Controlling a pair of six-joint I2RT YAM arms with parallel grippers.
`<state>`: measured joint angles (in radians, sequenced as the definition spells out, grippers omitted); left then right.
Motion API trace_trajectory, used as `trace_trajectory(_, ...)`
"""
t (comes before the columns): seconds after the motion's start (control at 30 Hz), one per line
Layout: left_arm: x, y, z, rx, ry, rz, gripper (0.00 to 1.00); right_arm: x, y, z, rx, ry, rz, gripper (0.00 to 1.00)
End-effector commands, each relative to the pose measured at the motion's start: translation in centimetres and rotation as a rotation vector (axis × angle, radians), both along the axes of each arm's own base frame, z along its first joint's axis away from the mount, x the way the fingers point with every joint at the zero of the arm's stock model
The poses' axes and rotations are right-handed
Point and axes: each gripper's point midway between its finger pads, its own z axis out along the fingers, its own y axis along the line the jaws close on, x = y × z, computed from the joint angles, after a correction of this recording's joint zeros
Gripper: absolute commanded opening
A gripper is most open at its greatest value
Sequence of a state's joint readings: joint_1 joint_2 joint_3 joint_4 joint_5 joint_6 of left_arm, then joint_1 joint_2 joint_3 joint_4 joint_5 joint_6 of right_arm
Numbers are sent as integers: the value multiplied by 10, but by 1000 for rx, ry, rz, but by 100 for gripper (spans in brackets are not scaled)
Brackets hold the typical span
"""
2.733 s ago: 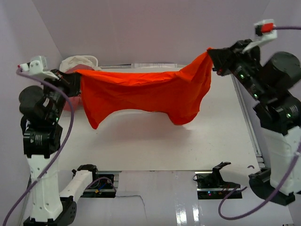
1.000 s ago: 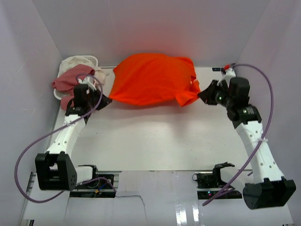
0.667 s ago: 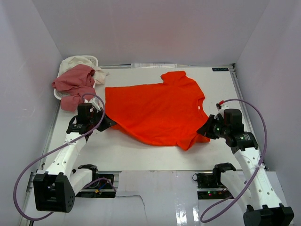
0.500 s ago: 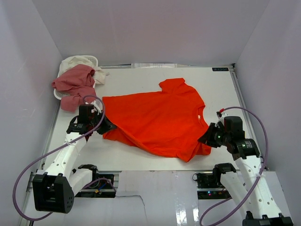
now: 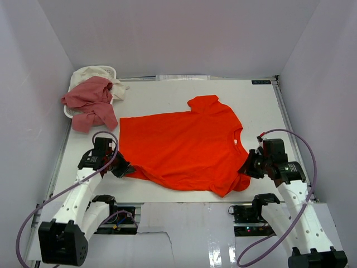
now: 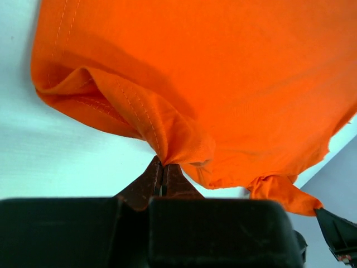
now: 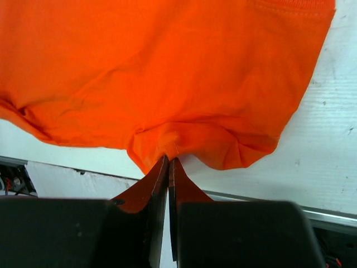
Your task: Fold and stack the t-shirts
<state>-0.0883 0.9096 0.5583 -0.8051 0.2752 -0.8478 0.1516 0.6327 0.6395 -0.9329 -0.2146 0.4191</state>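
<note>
The left gripper [image 6: 162,167] is clamped on a puckered bit of hem at the near-left corner of the orange-red t-shirt [image 5: 184,148]. The right gripper [image 7: 168,162] is pinched tight on a fold of cloth at the near-right edge, close to the near sleeve. From both grippers the shirt lies away toward the far side of the counter [image 5: 167,92], spread almost flat. Its long axis runs left to right: hem toward the left arm, collar toward the right arm, one sleeve pointing to the far side and the other bunched by the right gripper. Each arm is therefore nearest its own end of the near edge, and any fold, I judge, starts from that edge. The fabric looks thin and soft. It is smooth across the middle but rumpled and doubled under at both pinched spots. Well apart at the far-left corner, the pink t-shirt [image 5: 89,100] hangs in a heap over a small basket [image 5: 113,71], with the cream-white t-shirt [image 5: 89,72] bundled inside; neither is folded yet.
</note>
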Motion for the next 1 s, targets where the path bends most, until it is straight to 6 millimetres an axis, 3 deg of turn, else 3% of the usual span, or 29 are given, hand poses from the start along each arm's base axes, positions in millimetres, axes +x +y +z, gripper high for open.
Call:
trace_trajectory(0.0,-6,3,30,-11,-65,54,0,31,-3,17,-28,-93,-13,8)
trace_trajectory(0.13,-6,11,54,28,-118,81,0,51,-4,23,-49,-112,-20,8)
trace_trajectory(0.23,-8,19,59,72,-104,95,0,63,-3,32,-57,-136,-15,8)
trace_trajectory(0.57,-31,15,35,47,-22,95,0,95,5,73,-42,-220,24,8)
trace_trajectory(0.97,-36,31,33,116,-6,177,0,130,20,87,-26,-237,108,8)
